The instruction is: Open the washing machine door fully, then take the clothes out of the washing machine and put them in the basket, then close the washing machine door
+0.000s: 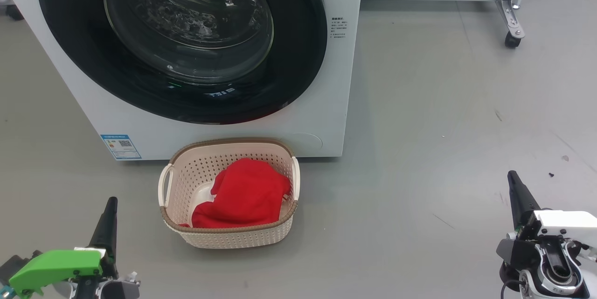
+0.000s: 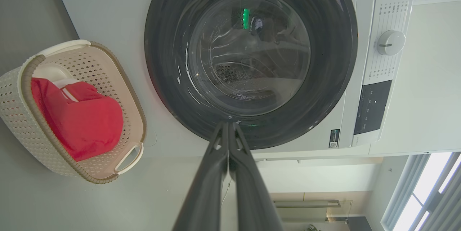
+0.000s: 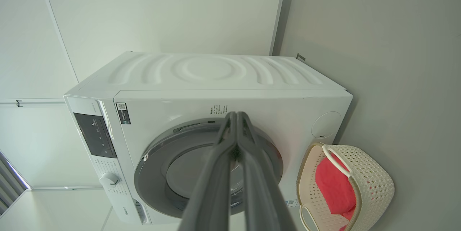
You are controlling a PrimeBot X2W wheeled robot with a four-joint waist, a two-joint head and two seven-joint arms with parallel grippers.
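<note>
Both arms low and parked: L gripper (image 1: 111,203) sat at the 7 o'clock corner of the head view, its two long dark fingers pressed together w/ nothing between them. R gripper (image 1: 514,181) sat at 4 o'clock, fingers likewise squeezed tight, empty. The big round glossy-black-rimmed door (image 1: 186,33) w/ its bulging glass bowl lay flush on the white front-loading washing machine (image 1: 340,79) and looked shut. The perforated steel drum (image 2: 234,74) behind the glass showed no red, tho reflections blurred it. The bright red soft garment (image 1: 247,194) lay bunched inside the small cream perforated plastic basket (image 1: 233,142) w/ brown woven-look rim. That stood on the grey floor (image 1: 419,149) just in front of the machine, near the blue label (image 1: 120,146).

Key relation: the basket lay at approx 3 o'clock from the L gripper and 9 o'clock from the R, w/ the L clearly nearer. The door lay at 12–1 o'clock from the L, 10 o'clock from the R. The basket's long axis ran 9-to-3, parallel w/ the machine front, handles (image 1: 164,187) at each end.

Judgement: all three steps looked done, so any last touch, e.g. a press on the door rim to confirm the latch, would suit the L arm, reaching fwd toward 1 o'clock
</note>
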